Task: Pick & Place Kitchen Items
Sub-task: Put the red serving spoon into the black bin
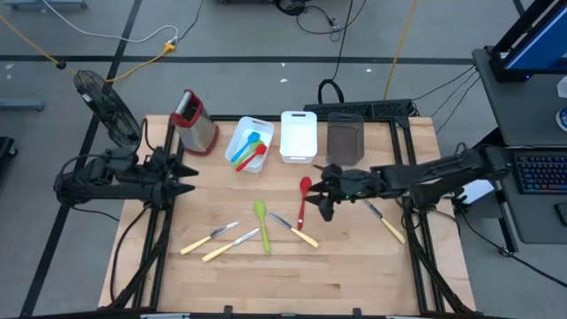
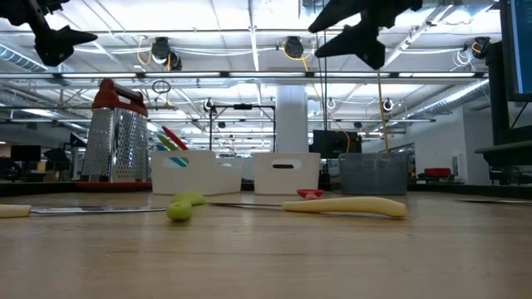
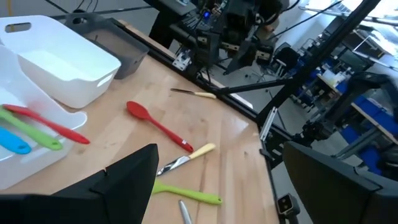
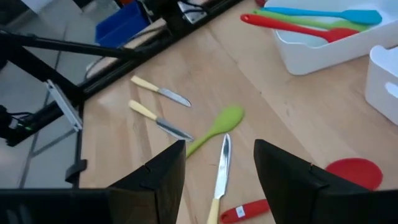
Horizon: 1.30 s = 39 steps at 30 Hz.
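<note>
right hand spread, empty, above red spoon; left hand spread, parked table edge.

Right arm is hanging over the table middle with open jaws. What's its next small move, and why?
Probably lower the right gripper onto the red spoon lying just beside it; its fingers are open and empty, hovering above the table, and the spoon is the nearest loose utensil.
</note>
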Tool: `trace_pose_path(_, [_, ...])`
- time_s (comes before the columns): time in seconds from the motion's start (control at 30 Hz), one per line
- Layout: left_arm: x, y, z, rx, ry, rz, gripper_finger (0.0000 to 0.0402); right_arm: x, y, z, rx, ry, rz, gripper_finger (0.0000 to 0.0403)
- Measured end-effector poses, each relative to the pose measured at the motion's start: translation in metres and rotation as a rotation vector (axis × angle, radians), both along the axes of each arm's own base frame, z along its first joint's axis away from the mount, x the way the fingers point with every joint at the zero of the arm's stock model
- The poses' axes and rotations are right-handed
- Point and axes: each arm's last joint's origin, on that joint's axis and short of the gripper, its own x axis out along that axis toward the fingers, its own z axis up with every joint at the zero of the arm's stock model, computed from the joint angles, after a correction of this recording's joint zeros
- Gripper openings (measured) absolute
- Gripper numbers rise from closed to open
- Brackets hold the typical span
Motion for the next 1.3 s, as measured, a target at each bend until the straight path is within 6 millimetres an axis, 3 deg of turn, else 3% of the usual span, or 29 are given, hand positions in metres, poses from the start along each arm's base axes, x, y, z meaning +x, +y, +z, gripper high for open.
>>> trace_pose_path(0.33, [-0.006, 0.000, -0.003, 0.035, 0.006, -0.005, 0.0351, 0.046, 0.004, 0.005, -0.058, 0.274, 0.001, 0.0183])
trace_pose_path(0.6, [-0.006, 0.000, -0.005, 0.066, 0.025, -0.015, 0.0351, 0.075, 0.004, -0.015, 0.021, 0.433, -0.085, 0.0183])
trace_pose_path(0.77, [-0.007, 0.000, -0.005, 0.113, 0.028, -0.030, 0.0351, 0.081, 0.001, -0.033, 0.137, 0.509, -0.139, 0.0183])
trace_pose_path(1.3, [-0.007, 0.000, -0.006, 0.183, 0.033, -0.037, 0.0351, 0.092, -0.013, -0.076, 0.220, 0.666, -0.309, 0.0183])
